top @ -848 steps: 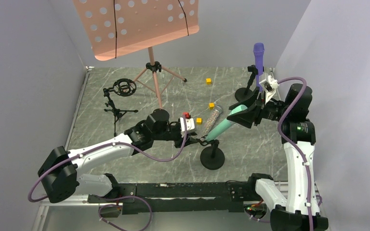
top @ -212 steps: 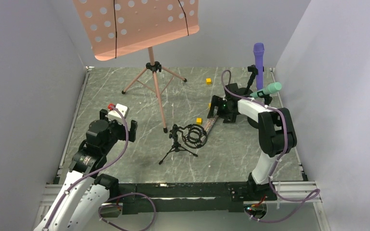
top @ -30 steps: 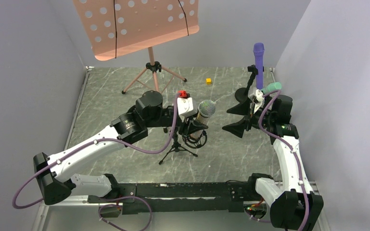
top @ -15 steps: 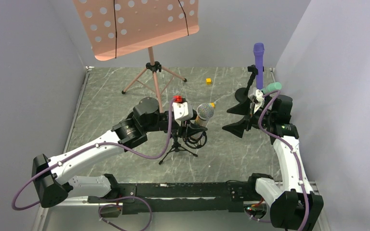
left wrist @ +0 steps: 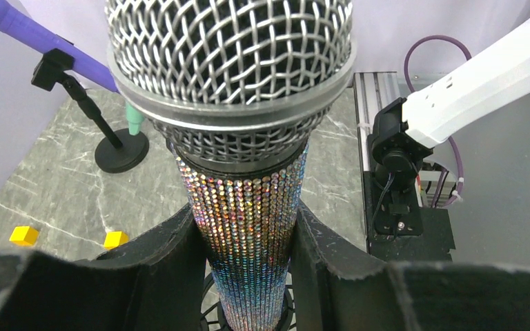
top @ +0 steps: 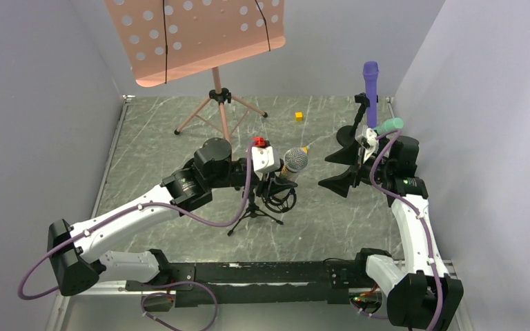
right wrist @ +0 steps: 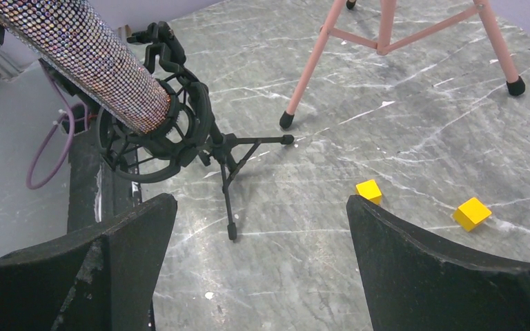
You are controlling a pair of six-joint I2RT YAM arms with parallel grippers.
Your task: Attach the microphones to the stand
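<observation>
Nearly home: the glittery silver-pink microphone [left wrist: 245,207] is clamped in the left gripper [left wrist: 245,255], its tail inside the shock-mount ring [right wrist: 153,141].

Its long axis tilts, the silver mesh head [left wrist: 229,62] leaning toward 1 o'clock from the black wire-legged tripod stand [right wrist: 228,155] at table centre. Black fingers [left wrist: 172,276] press both sides of the rhinestone-studded barrel just above the ring. The right gripper [right wrist: 261,203] hangs at 3 o'clock, well apart, jaws wide, holding nothing. The purple microphone [top: 370,83] and the mint-teal microphone [top: 388,126] sit near 2 o'clock.
</observation>
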